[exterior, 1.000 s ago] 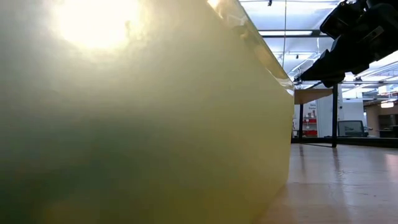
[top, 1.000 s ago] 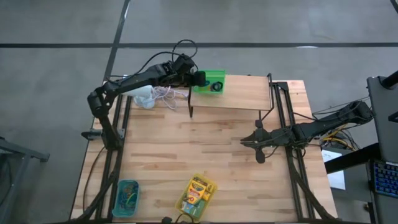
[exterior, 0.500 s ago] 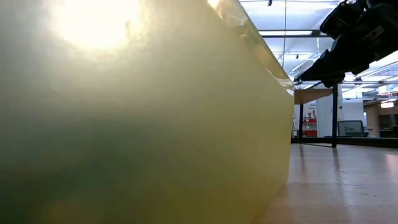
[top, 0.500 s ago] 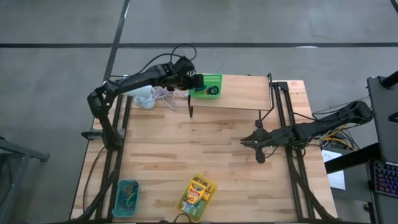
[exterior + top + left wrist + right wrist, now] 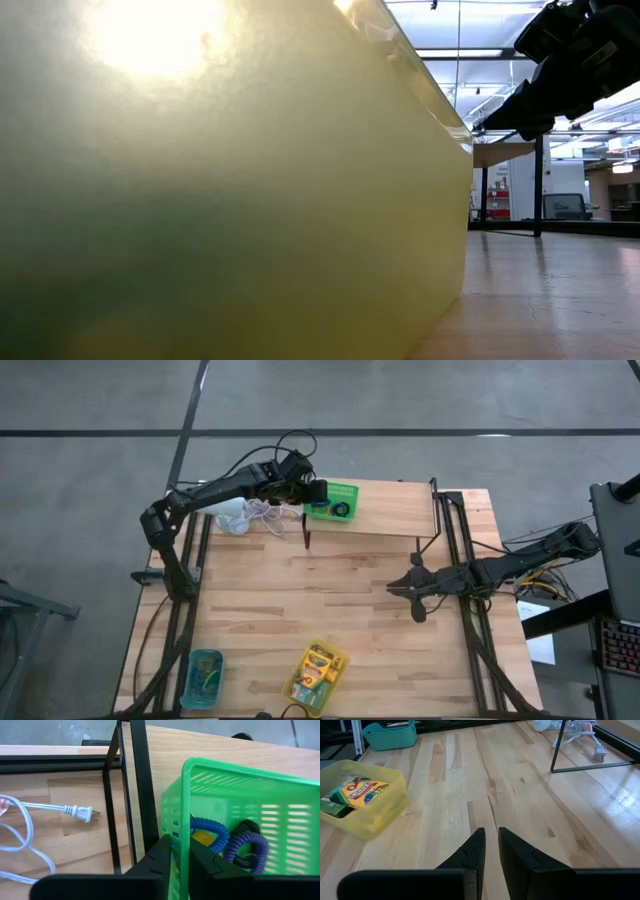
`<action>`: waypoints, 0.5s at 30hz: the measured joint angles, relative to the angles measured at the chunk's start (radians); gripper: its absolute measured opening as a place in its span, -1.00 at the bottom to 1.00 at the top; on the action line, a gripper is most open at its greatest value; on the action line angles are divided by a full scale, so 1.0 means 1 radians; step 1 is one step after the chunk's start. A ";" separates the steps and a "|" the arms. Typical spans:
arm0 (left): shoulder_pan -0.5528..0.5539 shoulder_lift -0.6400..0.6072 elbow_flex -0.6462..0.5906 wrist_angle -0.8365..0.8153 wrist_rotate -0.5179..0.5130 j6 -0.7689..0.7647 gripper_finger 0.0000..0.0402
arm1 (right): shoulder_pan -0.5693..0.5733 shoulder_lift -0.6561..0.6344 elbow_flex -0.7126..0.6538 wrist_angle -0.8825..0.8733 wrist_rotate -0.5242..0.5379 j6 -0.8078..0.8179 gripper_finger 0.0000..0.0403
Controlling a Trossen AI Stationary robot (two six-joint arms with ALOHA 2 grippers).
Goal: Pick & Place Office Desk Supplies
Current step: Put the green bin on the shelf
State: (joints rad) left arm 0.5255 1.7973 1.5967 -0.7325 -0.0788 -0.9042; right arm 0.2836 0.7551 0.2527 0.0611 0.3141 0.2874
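- Left jaws (image 5: 181, 862): opening to let go of the near wall of the green basket (image 5: 235, 800), one finger inside, one outside. I can't tell from the frames whether any squeeze is left.
- Basket sits on the raised wooden shelf (image 5: 390, 510) at the far side of the counter (image 5: 330, 600). Inside I see coiled blue and dark loops (image 5: 225, 840) and something yellow under them.
- Handling, my read: thin slotted plastic, light, the wall flexes. A one-wall pinch will tip it, so keep it level and slow. The loops are soft and springy and could hop out.
- In the way: the shelf's black frame post (image 5: 142, 790) is just beside the basket, and the white cord with its plug (image 5: 75, 811) lies on the counter beyond it. Both could snag on any pull-back.
- Right jaws (image 5: 491, 851): nearly pressed together, holding nothing, hovering over bare counter on the right side.
- Elsewhere: yellow bin (image 5: 315, 675) with crayon boxes (image 5: 357, 790) and a teal bin (image 5: 205, 675), both at the near edge, well apart from the basket.
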 joint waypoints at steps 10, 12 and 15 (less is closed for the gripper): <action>0.000 -0.001 0.000 0.006 0.000 0.009 -0.42 | 0.000 0.000 0.000 0.000 0.000 0.000 -0.74; 0.000 -0.001 0.000 0.009 0.000 0.010 -0.35 | 0.000 0.000 0.000 0.000 0.000 0.000 -0.74; 0.001 -0.001 0.000 0.013 0.000 0.010 -0.26 | 0.000 0.000 0.000 0.000 0.000 0.000 -0.74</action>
State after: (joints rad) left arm 0.5262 1.7962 1.5967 -0.7200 -0.0790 -0.8944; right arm 0.2835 0.7551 0.2527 0.0612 0.3141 0.2871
